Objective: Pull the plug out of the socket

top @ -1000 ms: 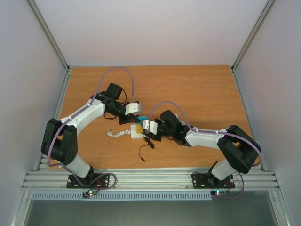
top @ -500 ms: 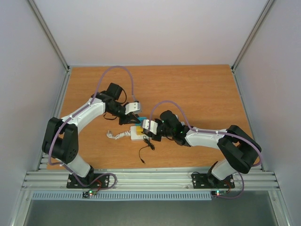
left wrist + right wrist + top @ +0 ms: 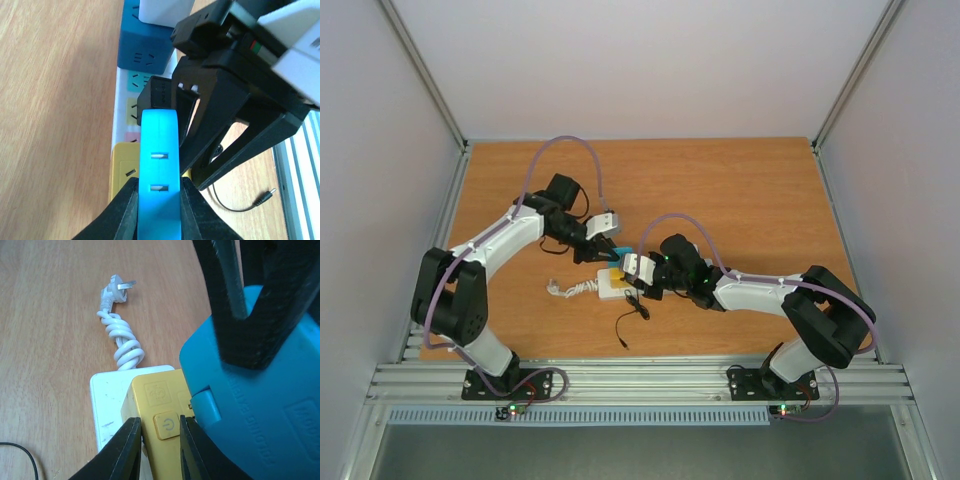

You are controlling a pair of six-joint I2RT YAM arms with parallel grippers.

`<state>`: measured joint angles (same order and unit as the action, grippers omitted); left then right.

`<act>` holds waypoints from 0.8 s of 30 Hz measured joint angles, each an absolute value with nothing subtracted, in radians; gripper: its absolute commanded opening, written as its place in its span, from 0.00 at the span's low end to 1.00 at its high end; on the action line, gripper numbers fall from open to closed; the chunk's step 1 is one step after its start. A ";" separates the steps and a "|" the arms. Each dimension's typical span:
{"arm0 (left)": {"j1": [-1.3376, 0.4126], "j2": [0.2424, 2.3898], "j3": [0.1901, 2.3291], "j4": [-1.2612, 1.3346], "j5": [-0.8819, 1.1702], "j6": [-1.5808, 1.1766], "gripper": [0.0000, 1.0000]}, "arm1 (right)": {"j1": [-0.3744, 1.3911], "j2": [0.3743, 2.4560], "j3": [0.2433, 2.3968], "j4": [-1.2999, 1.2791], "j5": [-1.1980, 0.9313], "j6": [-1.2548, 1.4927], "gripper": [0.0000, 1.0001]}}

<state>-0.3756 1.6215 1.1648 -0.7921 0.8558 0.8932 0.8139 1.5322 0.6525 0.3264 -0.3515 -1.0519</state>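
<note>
Here, the blue plug [image 3: 159, 150] is held over the white socket strip [image 3: 107, 405], just beside a yellow block [image 3: 160, 400]. Whether its pins are free of the strip cannot be told. The plug is clamped on both sides by the left fingers [image 3: 122, 210]. The yellow block is pinched by the right fingers [image 3: 125, 450]. The strip is laid on the wooden tabletop [image 3: 740, 200], near its middle, with the coiled cord [image 3: 122, 340] towards the left arm's side.

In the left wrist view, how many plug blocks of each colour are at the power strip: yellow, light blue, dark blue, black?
yellow block: 1
light blue block: 1
dark blue block: 1
black plug: 1
Total: 4
</note>
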 measured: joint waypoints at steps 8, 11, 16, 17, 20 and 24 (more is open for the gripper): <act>-0.379 1.623 1.204 -0.811 0.955 0.881 0.01 | 0.814 1.533 0.650 0.331 -0.347 -1.052 0.24; -0.379 1.622 1.206 -0.811 0.963 0.879 0.01 | 0.814 1.533 0.650 0.331 -0.348 -1.052 0.24; -0.363 1.622 1.206 -0.813 0.966 0.869 0.01 | 0.814 1.530 0.653 0.324 -0.351 -1.043 0.27; -0.356 1.622 1.206 -0.813 0.971 0.863 0.01 | 0.814 1.528 0.654 0.318 -0.353 -1.038 0.27; -0.318 1.622 1.215 -0.816 0.981 0.839 0.01 | 0.814 1.518 0.664 0.284 -0.357 -1.021 0.30; -0.260 1.622 1.245 -0.813 0.989 0.800 0.01 | 0.814 1.510 0.692 0.213 -0.376 -0.987 0.34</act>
